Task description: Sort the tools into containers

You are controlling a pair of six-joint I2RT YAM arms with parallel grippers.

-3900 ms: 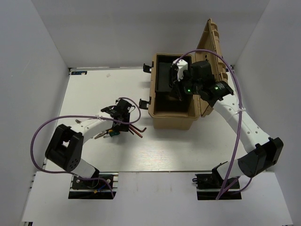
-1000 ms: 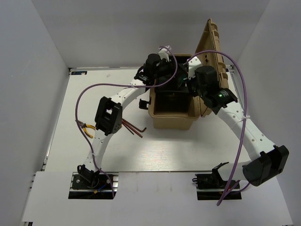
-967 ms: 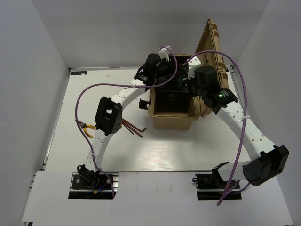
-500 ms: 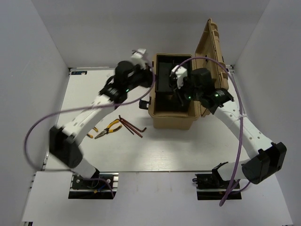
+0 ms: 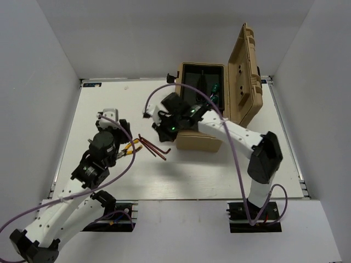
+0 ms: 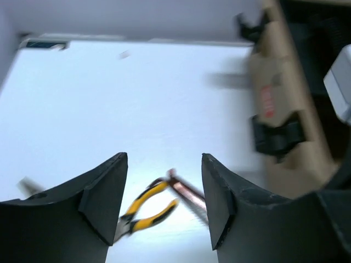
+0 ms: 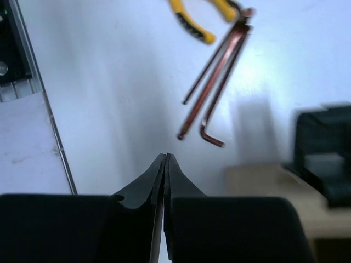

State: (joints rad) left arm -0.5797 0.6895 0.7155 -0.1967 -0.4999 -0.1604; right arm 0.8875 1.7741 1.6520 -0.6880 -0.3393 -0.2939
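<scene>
The yellow-handled pliers (image 5: pixel 129 147) lie on the white table with several dark-red hex keys (image 5: pixel 153 147) just to their right. My left gripper (image 5: pixel 122 134) is open and empty, hovering just left of the pliers (image 6: pixel 143 211); the hex keys (image 6: pixel 189 193) show between its fingers (image 6: pixel 216 208). My right gripper (image 5: pixel 160 127) is shut and empty, above the table by the front-left corner of the tan toolbox (image 5: pixel 200 139); the hex keys (image 7: pixel 216 93) and pliers (image 7: pixel 200 19) lie ahead of its tip (image 7: pixel 165 157). A green item (image 5: pixel 215 89), apparently the screwdriver, lies inside the box.
The toolbox lid (image 5: pixel 244 71) stands open to the right. A black latch (image 6: pixel 277 134) juts from the box's left side. White walls enclose the table on three sides. Purple cables loop off both arms.
Both arms have left the toolbox. The left arm pulled back to the near left by the pliers. The right arm swung across to the box's front-left corner.
</scene>
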